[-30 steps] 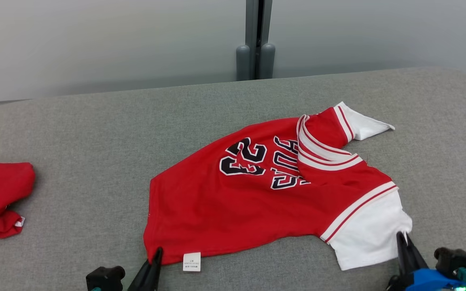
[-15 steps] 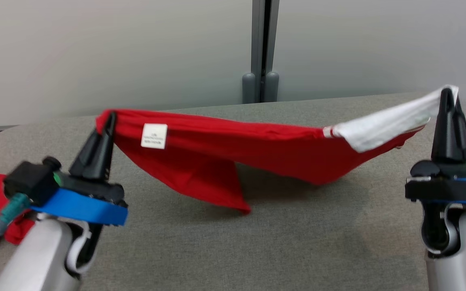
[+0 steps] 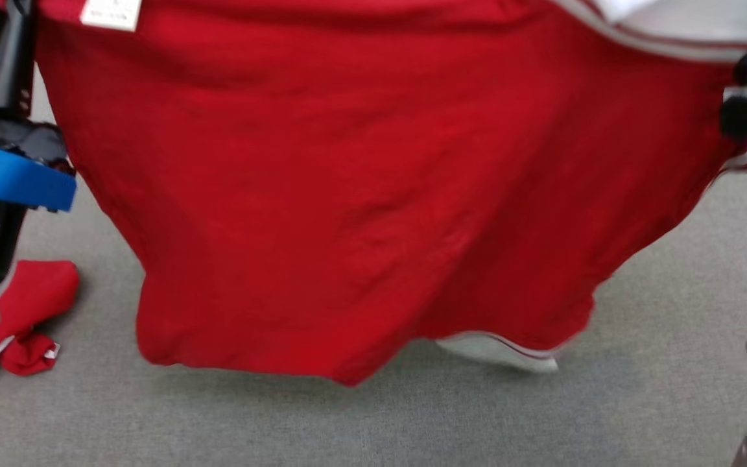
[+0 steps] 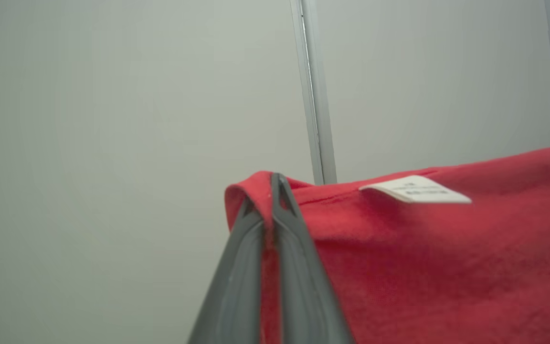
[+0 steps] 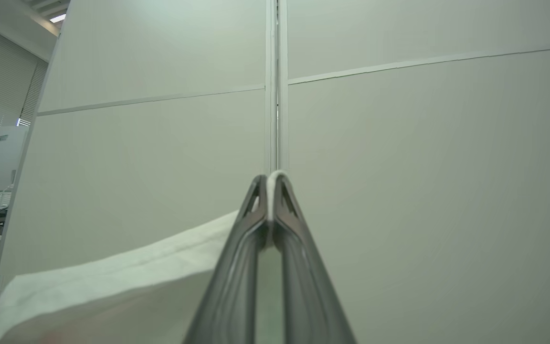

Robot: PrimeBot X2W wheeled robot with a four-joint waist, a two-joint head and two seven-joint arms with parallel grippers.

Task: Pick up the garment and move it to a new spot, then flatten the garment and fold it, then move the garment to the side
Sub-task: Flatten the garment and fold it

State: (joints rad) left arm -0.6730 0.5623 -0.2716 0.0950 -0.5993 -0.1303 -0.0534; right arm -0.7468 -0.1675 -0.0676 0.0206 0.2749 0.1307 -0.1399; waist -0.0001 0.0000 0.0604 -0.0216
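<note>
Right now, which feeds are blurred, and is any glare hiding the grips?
Head view: the jersey is smeared with motion blur, its label unreadable. Left wrist view: left hand crisp on the jersey, label soft. Right wrist view: right hand sharp on the white sleeve; even light, no glare.

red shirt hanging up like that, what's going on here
The robot holds the red shirt up in the air, stretched between both arms. The left gripper is shut on a red corner near the white tag; the right gripper is shut on the white sleeve. The shirt hangs over the grey table, not yet flattened or folded. Another red cloth lies on the table at the left.
</note>
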